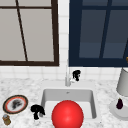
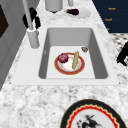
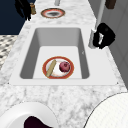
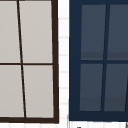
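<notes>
My right hand [image 1: 76, 74] is at the back of the sink, right beside the faucet [image 1: 67, 78]. In the right side view its fingers [image 3: 104, 36] curl round the faucet's pale handle [image 3: 99, 38]. My left hand [image 1: 37, 111] hovers over the counter at the sink's front left corner, its fingers relaxed and hanging down, holding nothing. In the basin lies a red-rimmed plate [image 3: 70, 72] with a dark red round fruit [image 3: 65, 66] and a tan stick [image 3: 51, 68] on it. A big red ball [image 1: 67, 115] covers the basin's front in the front view.
On the left counter lie a patterned plate [image 1: 15, 104] and a small brown jar [image 1: 6, 120]. To the right, a white plate [image 1: 123, 112] carries an eggplant [image 1: 119, 103], with a grey container [image 1: 123, 82] behind it. A small brown scrap [image 2: 84, 49] lies in the basin.
</notes>
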Robot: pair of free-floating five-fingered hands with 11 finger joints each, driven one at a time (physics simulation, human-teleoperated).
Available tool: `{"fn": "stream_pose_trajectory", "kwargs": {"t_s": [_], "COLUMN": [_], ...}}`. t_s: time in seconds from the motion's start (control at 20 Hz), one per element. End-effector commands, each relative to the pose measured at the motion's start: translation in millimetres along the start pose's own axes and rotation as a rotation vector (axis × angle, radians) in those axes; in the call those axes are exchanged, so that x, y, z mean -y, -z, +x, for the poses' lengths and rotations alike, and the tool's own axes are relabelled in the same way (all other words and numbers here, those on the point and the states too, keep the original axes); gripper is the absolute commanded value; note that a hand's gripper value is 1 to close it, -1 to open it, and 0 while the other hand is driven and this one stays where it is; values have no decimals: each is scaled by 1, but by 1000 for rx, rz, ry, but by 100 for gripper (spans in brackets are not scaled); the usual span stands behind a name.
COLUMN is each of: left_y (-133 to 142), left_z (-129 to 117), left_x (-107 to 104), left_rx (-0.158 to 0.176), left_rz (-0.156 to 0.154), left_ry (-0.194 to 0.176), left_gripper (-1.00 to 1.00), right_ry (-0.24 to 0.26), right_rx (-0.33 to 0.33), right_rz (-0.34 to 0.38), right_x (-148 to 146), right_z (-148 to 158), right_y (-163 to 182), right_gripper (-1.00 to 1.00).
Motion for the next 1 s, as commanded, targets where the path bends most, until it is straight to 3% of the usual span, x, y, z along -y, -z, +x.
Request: {"fn": "stream_pose_trajectory", "kwargs": {"t_s": [0.0,0.75,0.8,0.85,0.95], "left_y": [0,0,0,0,0], "left_z": [0,0,0,0,0], "left_x": [0,0,0,0,0], "left_rx": [0,0,0,0,0], "left_rz": [0,0,0,0,0], "left_ry": [0,0,0,0,0], "left_gripper": [0,0,0,0,0], "right_ry": [47,66,34,-20,-47], "right_rx": [-24,-16,0,13,-8], "right_rz": [-48,-27,15,45,19], "right_x": [-33,-29,-17,-5,0], "right_z": [2,-2,2,5,1], "right_y": [2,5,12,9,3], "right_gripper": [100,100,-100,-100,-100]}}
